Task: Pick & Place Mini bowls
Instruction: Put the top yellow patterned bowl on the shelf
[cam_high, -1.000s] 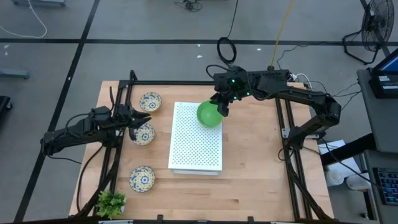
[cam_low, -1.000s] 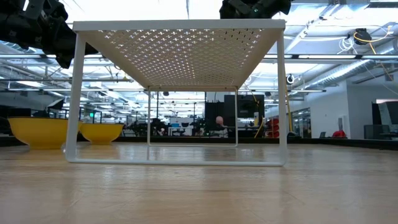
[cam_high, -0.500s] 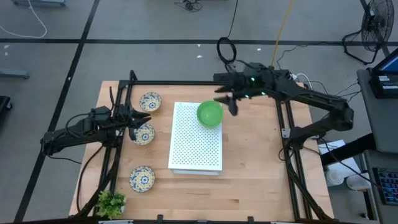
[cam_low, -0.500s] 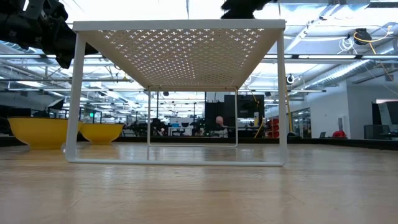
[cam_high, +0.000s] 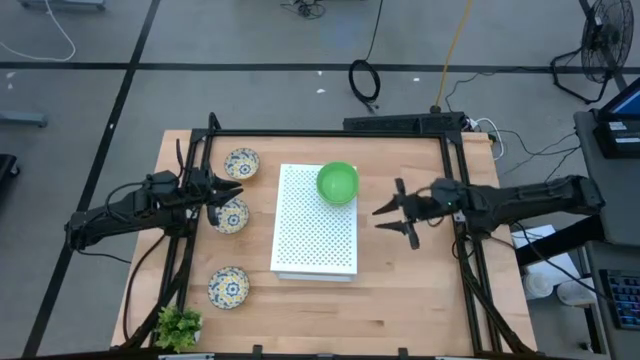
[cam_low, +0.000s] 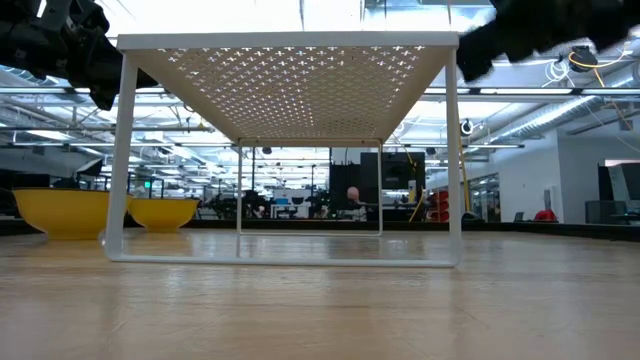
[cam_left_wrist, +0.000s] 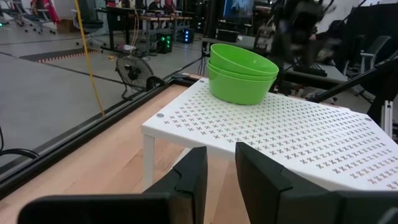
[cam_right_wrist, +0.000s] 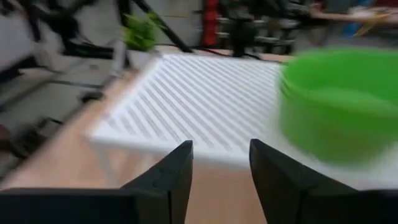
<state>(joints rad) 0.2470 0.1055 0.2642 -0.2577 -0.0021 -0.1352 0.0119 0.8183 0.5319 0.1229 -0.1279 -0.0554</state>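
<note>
Mini bowls are not in either gripper. The right gripper hangs over bare wood just beside the white perforated board, on the side away from the patterned bowls, with its fingers partly open and nothing between them. The left gripper sits on the board's opposite side, over the middle patterned bowl; its fingers stand slightly apart with nothing held.

Green bowls rest on the board's far corner nearest the right arm. From above they read as a single bowl; the left wrist view shows two rims, one nested in the other. Whether a third lies inside cannot be told.

Three cream patterned bowls lie on the table in a row beside the board: one near its far end, the middle one partly covered by the left gripper, and one near its near end. The low view shows only two of them, as plain yellow outsides, their pattern hidden; the third is out of that frame.

The low view looks under the board, so the green bowls on top are hidden there, and the arms appear only as dark shapes cut off at the upper corners. A small leafy plant stands at the table's near edge, beyond the nearest patterned bowl.
</note>
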